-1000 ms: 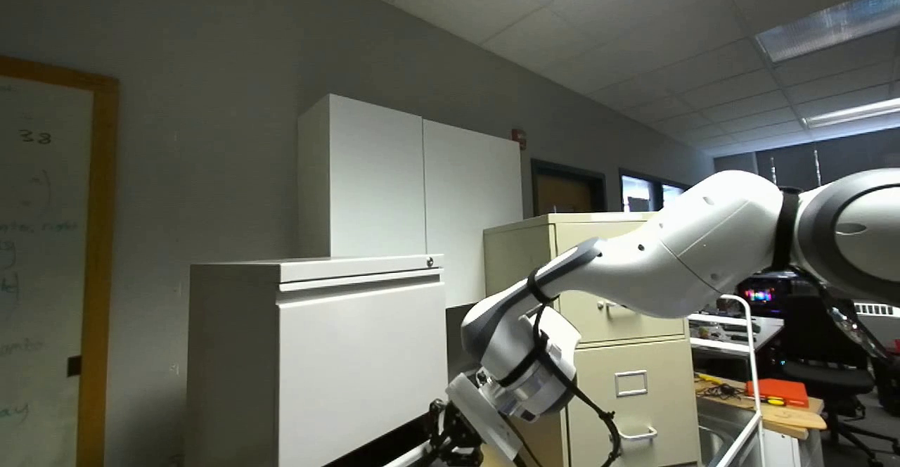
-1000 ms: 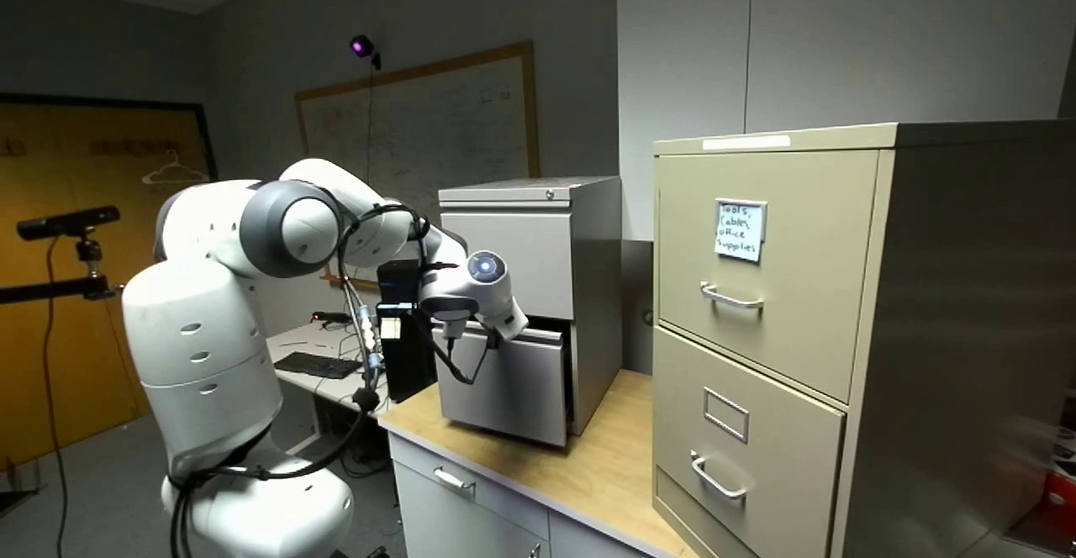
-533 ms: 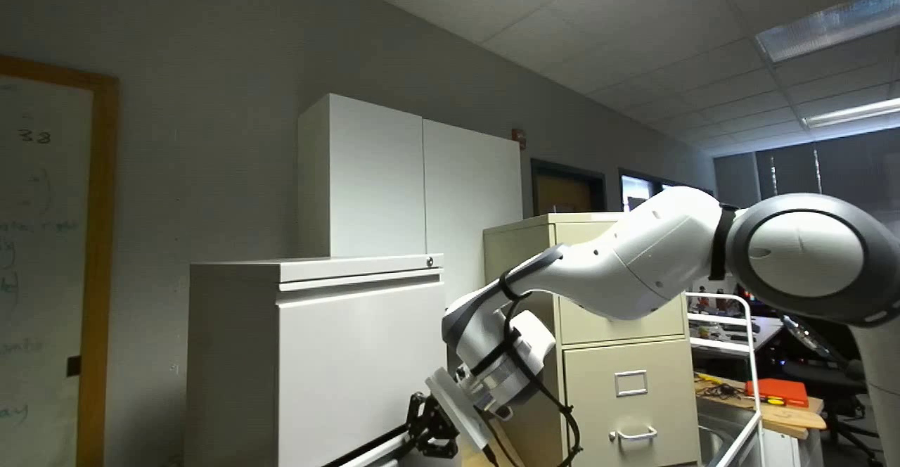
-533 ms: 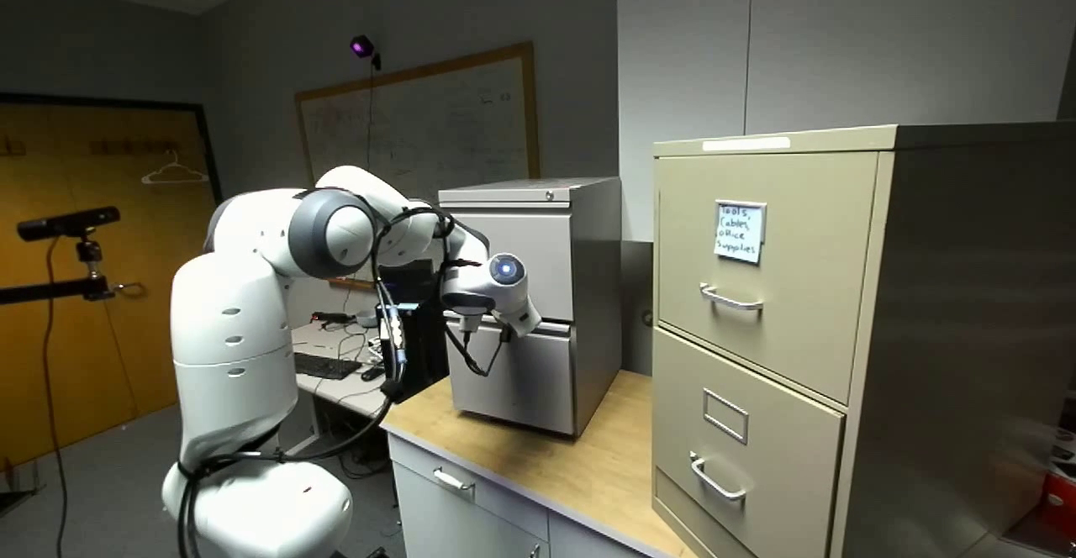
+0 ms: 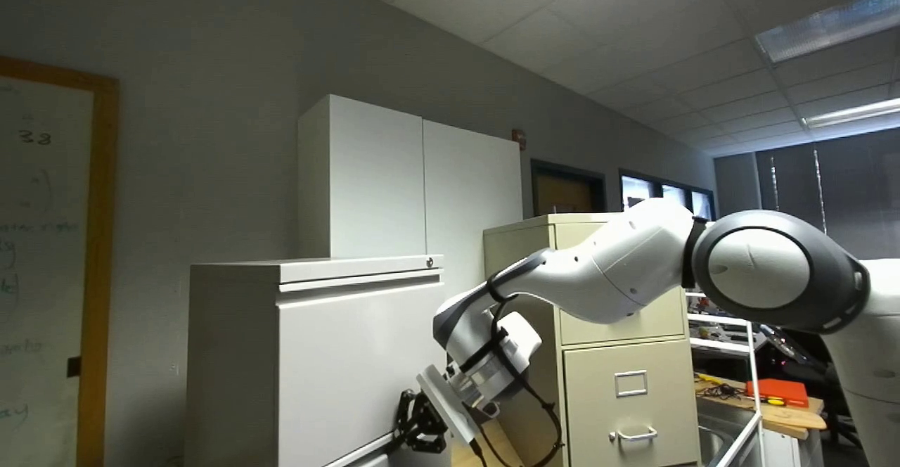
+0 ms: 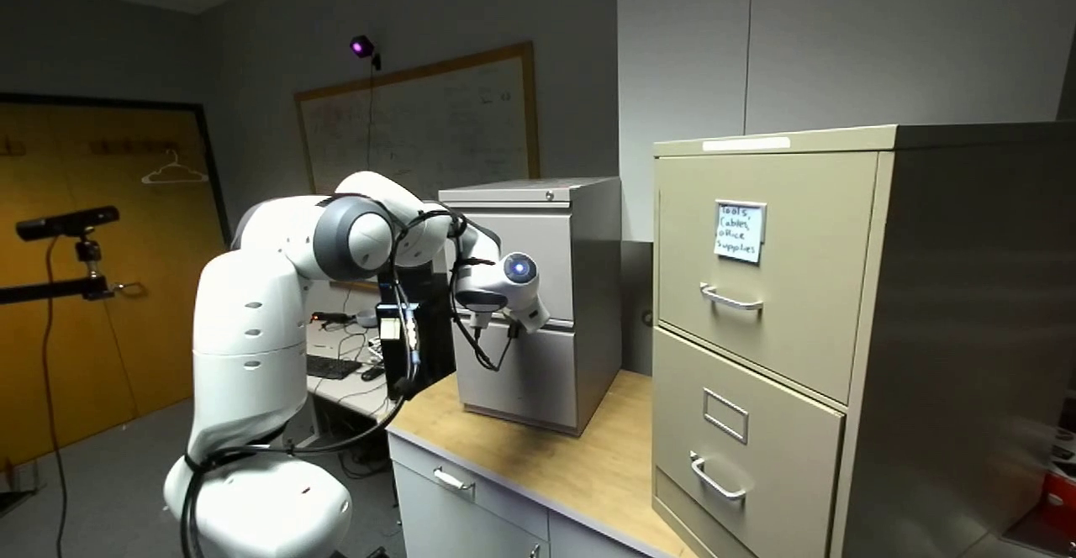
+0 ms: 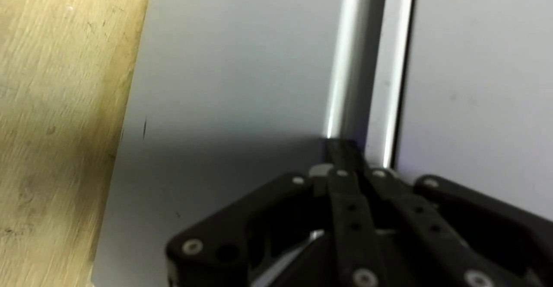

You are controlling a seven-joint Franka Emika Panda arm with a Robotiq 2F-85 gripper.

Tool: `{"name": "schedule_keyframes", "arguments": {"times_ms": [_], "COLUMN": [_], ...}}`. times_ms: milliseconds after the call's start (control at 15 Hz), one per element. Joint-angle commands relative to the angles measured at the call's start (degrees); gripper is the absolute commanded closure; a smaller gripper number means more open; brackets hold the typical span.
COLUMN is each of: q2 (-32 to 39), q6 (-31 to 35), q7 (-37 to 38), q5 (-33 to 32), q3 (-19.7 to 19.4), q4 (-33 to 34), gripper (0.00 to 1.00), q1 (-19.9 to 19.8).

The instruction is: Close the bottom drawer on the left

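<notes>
The bottom drawer (image 6: 521,377) of the grey two-drawer cabinet (image 6: 598,289) sits flush below the top drawer (image 6: 551,255) in an exterior view; no gap shows at its side. Its front also fills the left middle of the wrist view (image 7: 242,62), with the grooved lip (image 7: 360,75) at its upper edge. My gripper (image 7: 344,148) has its black fingers together, with the tips against the lip of the bottom drawer. Nothing is visible between the fingers. In an exterior view the gripper (image 5: 408,421) is at the seam under the top drawer; its tips are hidden in the other exterior picture by the wrist.
The cabinet stands on a wooden counter (image 6: 546,465). A beige filing cabinet (image 6: 765,348) stands beside it on the right. A desk with a keyboard (image 6: 332,367) is behind the arm. Black cables (image 6: 487,360) hang from the wrist.
The bottom drawer was partly pulled out and has moved in until flush with the cabinet. My arm and gripper have moved forward with it, toward the cabinet. The gripper's fingers stay at the lip.
</notes>
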Motion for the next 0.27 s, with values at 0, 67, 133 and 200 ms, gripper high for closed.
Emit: {"name": "schedule_keyframes", "arguments": {"times_ms": [0,67,133,200], "q2": [2.0,1.9,1.8,1.6], "q6": [-1.6,-2.2,-2.3,-2.5], "q7": [-1.0,0.6,0.6,1.3], "q5": [-0.4,-1.0,-1.3,-2.2], "q3": [1.1,1.0,1.0,1.0], "q4": [5.4,5.3,5.2,4.7], "gripper": [1.0,1.0,1.0,1.0], "q1": [-2.1,-2.3,-2.4,-2.4]}}
